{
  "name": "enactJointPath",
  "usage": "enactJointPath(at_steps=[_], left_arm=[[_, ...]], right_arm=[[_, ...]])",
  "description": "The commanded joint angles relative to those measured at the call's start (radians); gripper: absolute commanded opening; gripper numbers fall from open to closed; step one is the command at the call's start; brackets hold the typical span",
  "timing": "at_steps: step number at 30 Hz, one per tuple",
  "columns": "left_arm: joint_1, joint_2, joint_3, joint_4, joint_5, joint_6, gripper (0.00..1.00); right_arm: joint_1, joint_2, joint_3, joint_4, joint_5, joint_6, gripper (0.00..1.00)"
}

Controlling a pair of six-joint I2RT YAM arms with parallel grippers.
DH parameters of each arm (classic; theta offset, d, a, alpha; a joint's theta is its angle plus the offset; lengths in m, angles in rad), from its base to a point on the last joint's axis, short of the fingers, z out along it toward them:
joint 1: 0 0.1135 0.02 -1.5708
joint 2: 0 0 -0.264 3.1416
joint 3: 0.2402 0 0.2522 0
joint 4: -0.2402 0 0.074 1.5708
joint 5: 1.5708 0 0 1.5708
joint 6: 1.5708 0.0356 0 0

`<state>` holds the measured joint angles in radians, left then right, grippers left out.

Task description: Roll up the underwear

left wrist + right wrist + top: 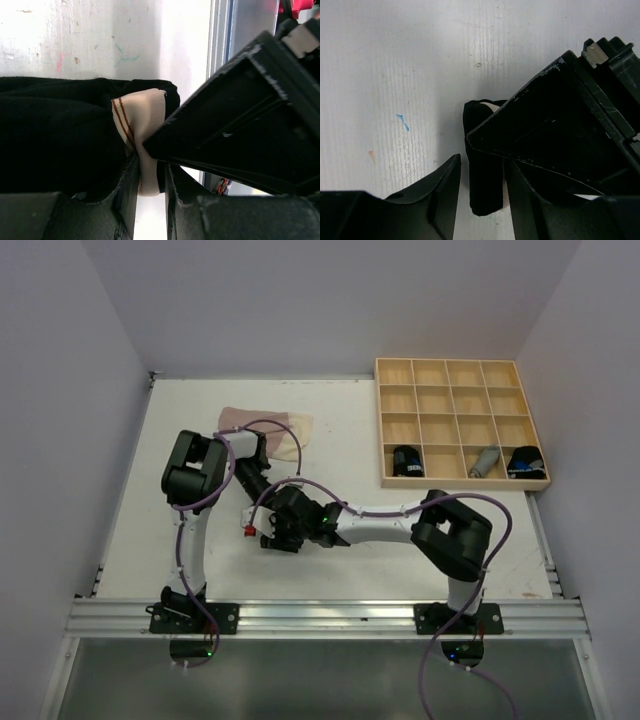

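The black underwear (pixel 60 135) lies bunched on the white worktop (pixel 350 575), near its middle and just ahead of the two arms, with a beige inner band – two thin red-brown stripes across it – turned outward at one end. The left gripper (pixel 149 176) has its jaws pinching that beige band. The right gripper (pixel 481 170) meets it from the opposite side; its jaws stand spread around a black fold of the same garment, with a gap showing on one side. Farther back on the worktop, a pale beige-pink underwear (pixel 268 428) lies flat, partly under the left arm. At the far right sits the wooden tray (pixel 447 400) – its nearest row holds a black roll (pixel 406 461), a grey roll (pixel 485 461) and another dark roll (pixel 526 462).
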<state>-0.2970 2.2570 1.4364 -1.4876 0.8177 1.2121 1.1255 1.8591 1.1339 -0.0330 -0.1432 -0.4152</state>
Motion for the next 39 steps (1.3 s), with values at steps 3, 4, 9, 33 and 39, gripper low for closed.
enactJointPath(at_steps=[3,4,9,33,39], left_arm=[[-0.005,0.039,-0.014,0.171,-0.195,0.040,0.16],[-0.005,0.038,-0.014,0.171,-0.196,0.041,0.16],[-0.005,0.015,-0.033,0.188,-0.196,0.056,0.20],[0.263,-0.610,-0.146,0.466,0.014,0.072,0.64],[0.098,-0.966,-0.467,0.778,-0.109,-0.014,0.66]], right_arm=[[0.002,0.037,0.038,0.036,-0.018,-0.040,0.40],[0.003,0.041,0.037,0.036,-0.028,-0.040,0.39],[0.002,0.060,0.017,0.007,-0.050,-0.033,0.12],[-0.223,-0.015,-0.169,-0.039,-0.318,0.408,0.00],[-0.296,-0.012,-0.184,-0.087,-0.418,0.490,0.00]])
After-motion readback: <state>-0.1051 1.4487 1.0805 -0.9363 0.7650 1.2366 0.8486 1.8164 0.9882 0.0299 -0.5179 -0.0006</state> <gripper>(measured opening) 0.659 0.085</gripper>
